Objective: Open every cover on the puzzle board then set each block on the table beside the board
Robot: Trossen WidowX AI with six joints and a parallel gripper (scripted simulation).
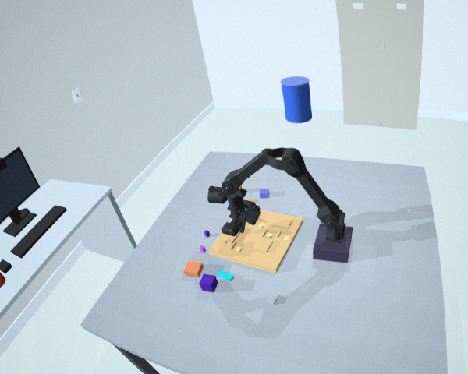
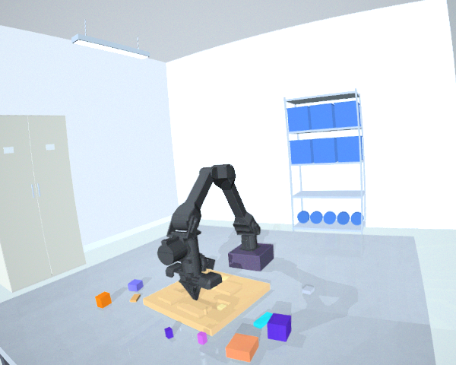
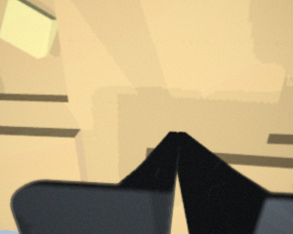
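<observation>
The tan puzzle board (image 1: 262,263) (image 2: 151,300) (image 3: 103,63) lies flat on the table in front of the arm's base. Tan covers, the same colour as the board, are hard to tell apart; one raised cover (image 2: 228,288) shows at the board's back. Several pale yellow blocks show in the board, among them one block (image 1: 238,248) (image 2: 221,306) near the front edge and one block (image 1: 286,238) near the base side. A pale yellow block (image 3: 29,29) is at the wrist view's upper left. My gripper (image 2: 196,298) (image 3: 176,139) is shut and empty, pointing down low over the board. Its contact with any cover is unclear.
Around the board lie an orange box (image 1: 193,268) (image 2: 242,347), a purple cube (image 1: 207,283) (image 2: 279,326), a cyan bar (image 1: 225,275) (image 2: 263,320), a magenta block (image 1: 202,248) (image 2: 201,338), a lavender block (image 1: 264,193) (image 2: 134,285), an orange cube (image 2: 102,299) and a whitish piece (image 1: 271,300) (image 2: 308,289).
</observation>
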